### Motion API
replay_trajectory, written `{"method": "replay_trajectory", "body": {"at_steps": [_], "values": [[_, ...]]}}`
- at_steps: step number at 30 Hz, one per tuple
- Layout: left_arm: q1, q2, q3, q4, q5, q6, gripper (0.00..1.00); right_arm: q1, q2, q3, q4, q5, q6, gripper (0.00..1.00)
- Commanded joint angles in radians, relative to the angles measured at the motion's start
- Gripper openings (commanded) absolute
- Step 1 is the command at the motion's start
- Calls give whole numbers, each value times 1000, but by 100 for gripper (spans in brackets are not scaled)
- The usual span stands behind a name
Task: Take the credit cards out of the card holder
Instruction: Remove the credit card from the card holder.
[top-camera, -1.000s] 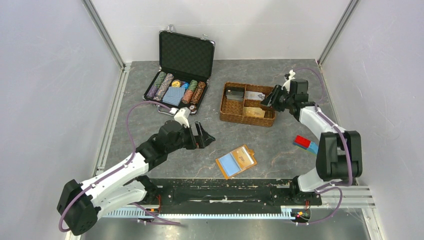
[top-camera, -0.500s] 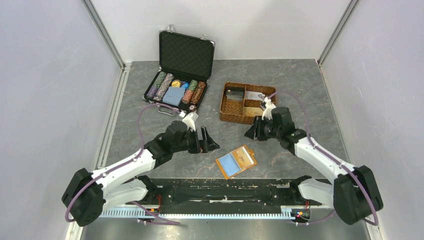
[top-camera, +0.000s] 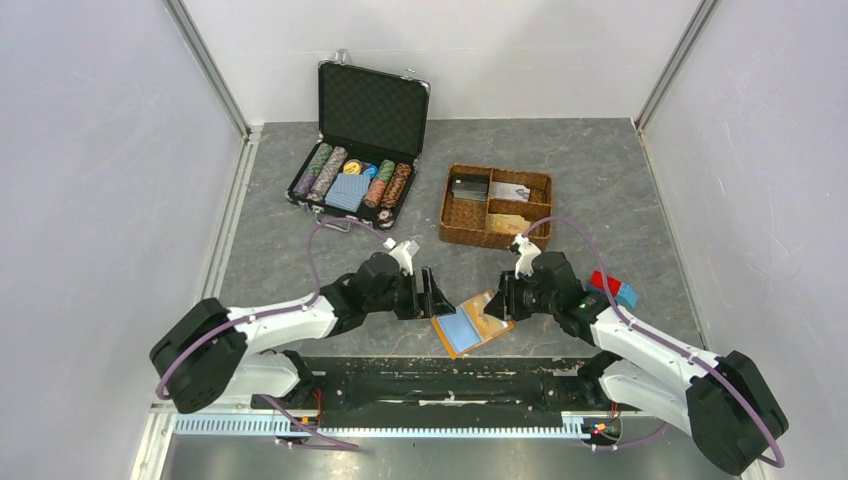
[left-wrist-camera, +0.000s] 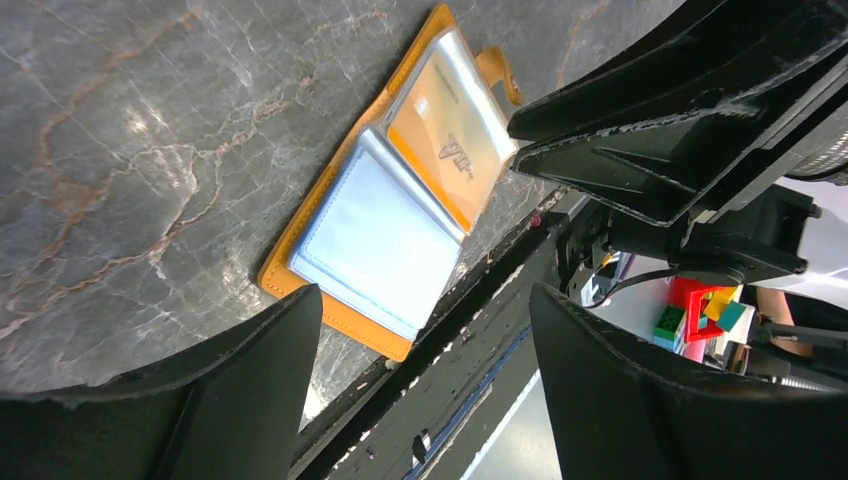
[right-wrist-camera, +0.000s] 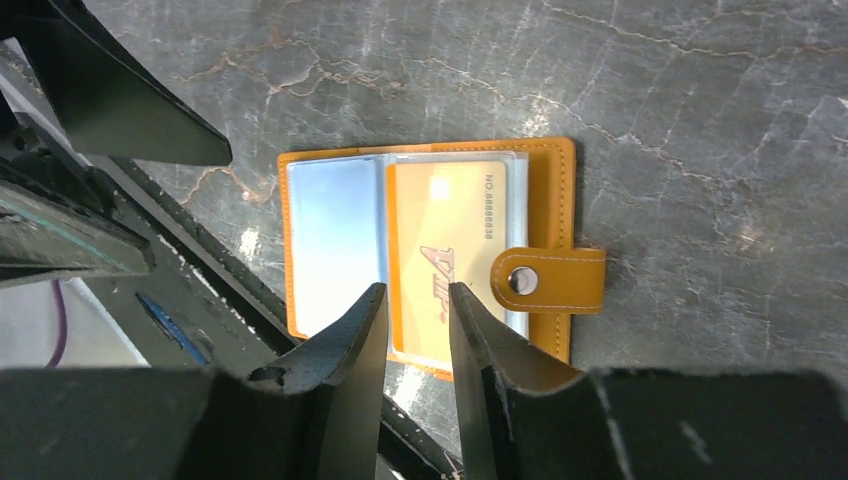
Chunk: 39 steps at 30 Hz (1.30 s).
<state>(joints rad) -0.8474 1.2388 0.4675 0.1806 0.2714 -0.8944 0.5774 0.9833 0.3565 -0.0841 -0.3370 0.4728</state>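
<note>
Now, by the middle of the desk's near edge, the card holder (top-camera: 462, 330) lies open with a credit card (right-wrist-camera: 450, 250) sleeved inside, my left gripper (top-camera: 436, 295) spread wide beside it, my right gripper (right-wrist-camera: 413, 290) narrowly parted and empty above it: approach stage, I judge, needing the holder pinned, then a pinch on the card.

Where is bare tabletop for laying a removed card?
Free: grey tabletop between black hard-shell case and left wall; also right of brown woven basket. Crowded: around flat orange card holder, left fingers and right fingers near it.
</note>
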Motion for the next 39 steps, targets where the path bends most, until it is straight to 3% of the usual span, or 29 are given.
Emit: {"method": "replay_trajectory", "body": {"at_steps": [1, 12, 22, 32, 39], "values": [[-33, 75, 13, 141, 9, -71, 81, 5, -6, -18, 68, 57, -1, 31], [-58, 177, 25, 209, -6, -78, 73, 6, 87, -72, 138, 102, -21, 31], [-61, 258, 49, 251, 4, -72, 69, 5, 27, -162, 221, 17, 93, 30], [-61, 219, 55, 225, -17, -71, 66, 6, -22, -35, 49, 158, -11, 33], [-65, 177, 58, 223, -41, -90, 63, 6, -3, -45, 38, 207, -44, 34]]}}
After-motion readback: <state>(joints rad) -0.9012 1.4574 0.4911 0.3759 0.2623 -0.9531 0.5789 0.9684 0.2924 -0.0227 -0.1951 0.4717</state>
